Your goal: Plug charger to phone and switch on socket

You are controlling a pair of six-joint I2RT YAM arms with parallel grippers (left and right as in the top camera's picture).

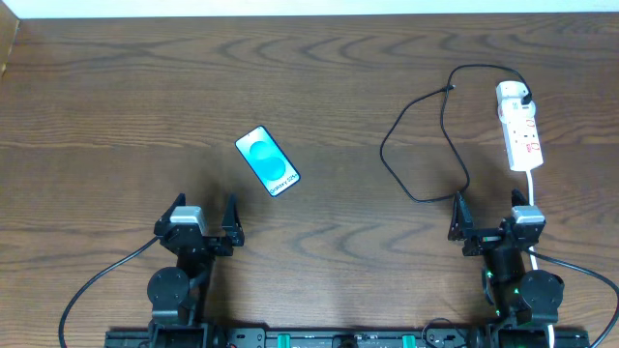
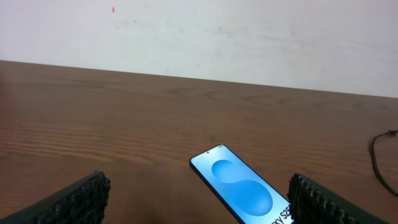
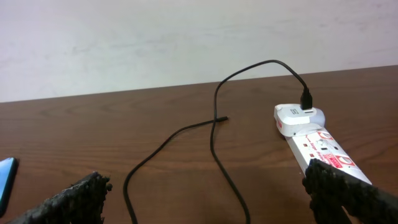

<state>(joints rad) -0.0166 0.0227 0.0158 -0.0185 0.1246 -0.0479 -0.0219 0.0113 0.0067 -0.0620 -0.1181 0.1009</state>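
The phone (image 1: pixel 268 161) lies flat and slanted on the wooden table, blue screen up, just ahead and right of my left gripper (image 1: pixel 203 215). In the left wrist view the phone (image 2: pixel 242 191) reaches toward the right finger, and the left gripper (image 2: pixel 199 186) stands open and empty. The charger's thin black cable (image 1: pixel 383 150) loops on the table ahead of my right gripper (image 1: pixel 486 215), which is open and empty. Its free plug tip (image 3: pixel 224 118) rests on the wood. The other end enters a white block (image 3: pixel 297 116) on the socket (image 3: pixel 317 140), a white strip (image 1: pixel 519 130) with red markings.
A thick white cord (image 1: pixel 534 188) runs from the socket back past my right arm. The table's far edge (image 1: pixel 309 14) meets a pale wall. The phone's corner (image 3: pixel 5 180) shows at the left border of the right wrist view.
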